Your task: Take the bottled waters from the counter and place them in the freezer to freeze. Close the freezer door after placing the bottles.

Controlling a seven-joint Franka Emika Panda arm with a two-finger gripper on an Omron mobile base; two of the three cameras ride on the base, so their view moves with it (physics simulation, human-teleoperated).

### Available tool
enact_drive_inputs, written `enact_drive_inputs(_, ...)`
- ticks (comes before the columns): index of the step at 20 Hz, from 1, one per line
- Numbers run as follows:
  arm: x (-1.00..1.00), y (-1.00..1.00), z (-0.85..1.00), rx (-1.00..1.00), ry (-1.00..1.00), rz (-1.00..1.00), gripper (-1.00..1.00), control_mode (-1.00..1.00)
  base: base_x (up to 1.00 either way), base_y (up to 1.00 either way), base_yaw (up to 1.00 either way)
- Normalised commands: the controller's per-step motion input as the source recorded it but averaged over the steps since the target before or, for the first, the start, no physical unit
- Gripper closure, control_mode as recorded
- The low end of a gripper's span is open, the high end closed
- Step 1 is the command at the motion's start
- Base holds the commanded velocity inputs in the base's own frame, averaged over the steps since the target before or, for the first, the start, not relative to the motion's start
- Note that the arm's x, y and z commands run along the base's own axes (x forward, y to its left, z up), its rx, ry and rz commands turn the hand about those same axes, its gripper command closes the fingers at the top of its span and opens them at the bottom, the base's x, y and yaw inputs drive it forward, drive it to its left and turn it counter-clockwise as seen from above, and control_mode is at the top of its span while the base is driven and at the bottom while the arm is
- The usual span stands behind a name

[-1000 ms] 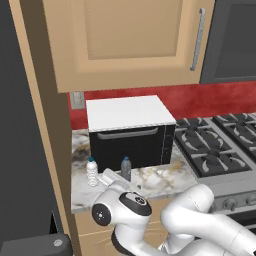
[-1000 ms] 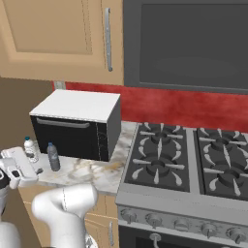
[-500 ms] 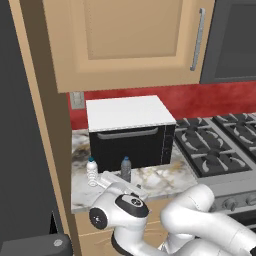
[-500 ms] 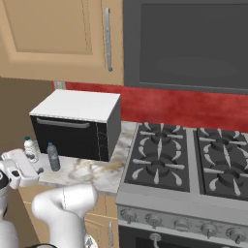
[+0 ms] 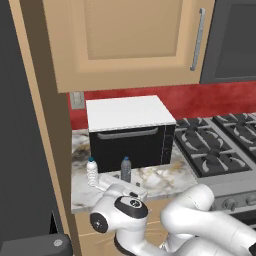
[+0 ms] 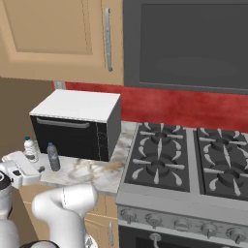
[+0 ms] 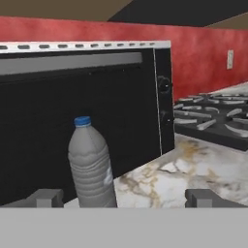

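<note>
Two blue-capped bottled waters stand on the marble counter (image 5: 165,180) in front of the black oven. The clear-white one (image 5: 92,170) (image 6: 30,149) is at the left. The smoky grey one (image 5: 126,169) (image 6: 53,156) (image 7: 92,169) is further right. My gripper (image 5: 119,184) (image 7: 127,198) hovers low at the counter's front edge, facing the oven, and it is open with nothing held. In the hand view the grey bottle stands just ahead of the fingertips (image 7: 46,197), closer to the left one, untouched. The freezer door is out of view.
The black-fronted, white-topped oven (image 5: 131,142) stands right behind the bottles. A gas stovetop (image 6: 184,160) lies to the right. Tan wall cabinets (image 5: 130,40) hang overhead, and a tan side panel (image 5: 47,150) with a dark grey face (image 5: 17,125) beyond bounds the left.
The hand has sunk a little and crept slightly right at the counter's front edge. Both bottles stand where they were, and the jaws have stayed open.
</note>
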Motion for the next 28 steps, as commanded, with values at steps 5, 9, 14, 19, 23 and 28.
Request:
enact_drive_inputs(5, 0.02, 0.0, -0.08, -0.05, 0.0, 0.02, -1.0, -1.0, 0.0, 0.0, 0.0)
enact_drive_inputs(9, 0.0, 0.02, 0.0, -0.01, 0.0, 0.01, -1.0, -1.0, 0.0, 0.0, 0.0)
enact_drive_inputs(14, 0.0, 0.06, 0.0, 0.0, 0.0, 0.01, -1.0, -1.0, 0.0, 0.0, 0.0)
enact_drive_inputs(19, 0.05, 0.07, 0.0, 0.0, 0.0, 0.02, -1.0, -1.0, 0.0, 0.0, 0.0)
enact_drive_inputs(23, 0.1, 0.07, 0.0, 0.0, 0.0, 0.01, -1.0, -1.0, 0.0, 0.0, 0.0)
enact_drive_inputs(28, 0.14, 0.04, -0.02, 0.0, 0.0, 0.01, -1.0, -1.0, 0.0, 0.0, 0.0)
